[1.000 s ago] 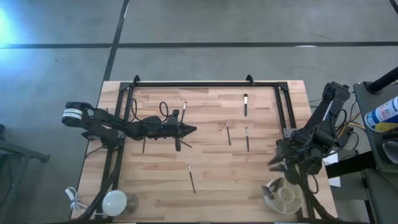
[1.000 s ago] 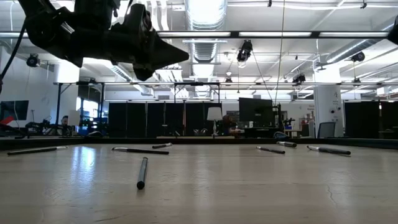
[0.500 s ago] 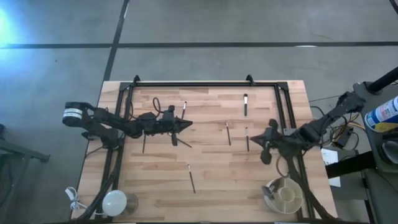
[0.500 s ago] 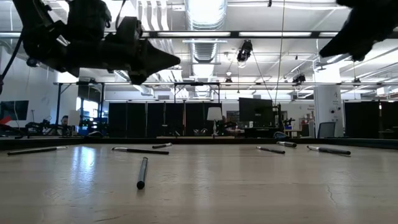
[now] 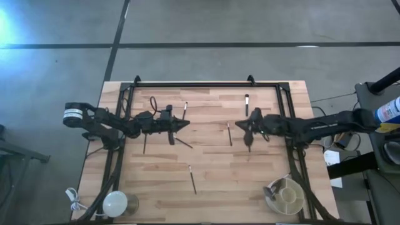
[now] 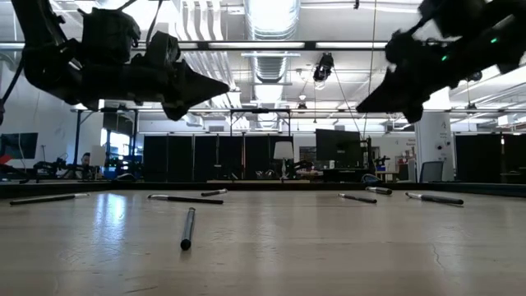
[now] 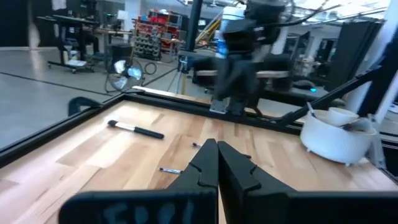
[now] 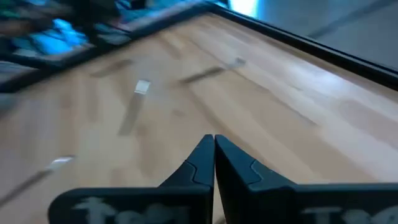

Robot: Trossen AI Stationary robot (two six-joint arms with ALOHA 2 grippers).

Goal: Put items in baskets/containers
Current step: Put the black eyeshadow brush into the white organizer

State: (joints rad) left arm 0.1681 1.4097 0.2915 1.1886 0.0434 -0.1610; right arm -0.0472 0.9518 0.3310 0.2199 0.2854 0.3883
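Above pale wooden worktop [image 5: 212,175] centre: right gripper [image 5: 240,127] stretched in level from right edge, jaws pinched, empty; left gripper [image 5: 185,124] likewise from left edge.

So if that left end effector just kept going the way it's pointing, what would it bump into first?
Probably the right end effector. The left end effector, shut and empty, hangs above the table pointing across at it. The brushes between them lie lower, on the wood, though height is hard to judge.
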